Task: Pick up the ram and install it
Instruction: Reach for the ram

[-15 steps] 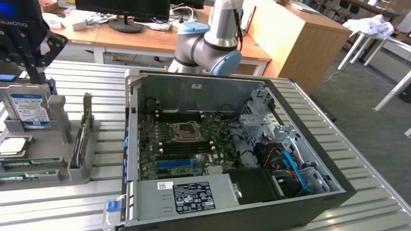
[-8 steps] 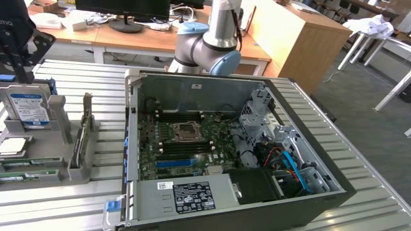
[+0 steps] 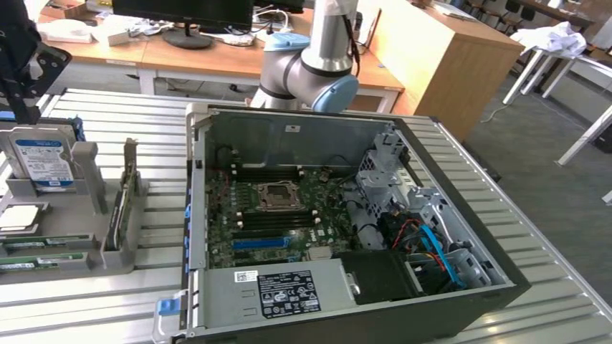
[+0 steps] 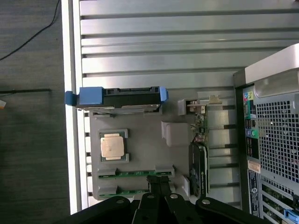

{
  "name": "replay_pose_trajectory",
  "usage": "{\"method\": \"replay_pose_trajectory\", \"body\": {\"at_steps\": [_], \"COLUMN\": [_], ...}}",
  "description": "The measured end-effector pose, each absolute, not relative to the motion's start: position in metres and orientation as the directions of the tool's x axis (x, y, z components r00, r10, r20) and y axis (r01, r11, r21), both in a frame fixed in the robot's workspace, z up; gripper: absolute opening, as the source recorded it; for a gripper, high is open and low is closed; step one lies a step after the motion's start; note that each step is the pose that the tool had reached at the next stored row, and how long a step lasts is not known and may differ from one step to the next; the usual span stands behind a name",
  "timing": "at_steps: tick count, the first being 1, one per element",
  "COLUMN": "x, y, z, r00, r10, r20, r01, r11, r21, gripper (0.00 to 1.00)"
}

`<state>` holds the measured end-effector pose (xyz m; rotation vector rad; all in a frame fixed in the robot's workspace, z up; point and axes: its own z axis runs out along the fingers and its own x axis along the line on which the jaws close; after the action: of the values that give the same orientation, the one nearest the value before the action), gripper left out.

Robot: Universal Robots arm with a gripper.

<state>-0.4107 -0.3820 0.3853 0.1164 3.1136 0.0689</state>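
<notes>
Two ram sticks, thin green boards, lie side by side in the grey holder: one ram stick (image 4: pixel 135 173) (image 3: pixel 39 244) and a second (image 4: pixel 122 191) (image 3: pixel 29 264). My gripper (image 4: pixel 159 183) hangs above them with its black fingers shut together and nothing visible between them. Its fingertips line up over the end of the nearer stick, but they do not touch it. In the exterior view the gripper's black body (image 3: pixel 24 64) is high at the far left, above the holder. The open computer case (image 3: pixel 201 215) holds the motherboard (image 3: pixel 277 211).
The grey holder (image 4: pixel 145 154) also carries a blue-labelled hard drive (image 4: pixel 121 97) (image 3: pixel 43 165), a processor chip (image 4: pixel 112 145) and an upright expansion card (image 4: pixel 198 161) (image 3: pixel 122 208). The case's rear panel (image 4: pixel 275 140) stands close beside it. The slatted metal table ends at an edge (image 4: pixel 72 116).
</notes>
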Motion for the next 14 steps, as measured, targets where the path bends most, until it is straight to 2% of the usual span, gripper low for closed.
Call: {"method": "replay_pose_trajectory", "body": {"at_steps": [14], "x": [-0.4114], "y": [-0.3852], "z": [0.3859], "r00": [-0.997], "r10": [0.075], "r20": [-0.023], "r01": [0.074], "r11": [0.996], "r21": [0.045], "gripper": [0.11]}}
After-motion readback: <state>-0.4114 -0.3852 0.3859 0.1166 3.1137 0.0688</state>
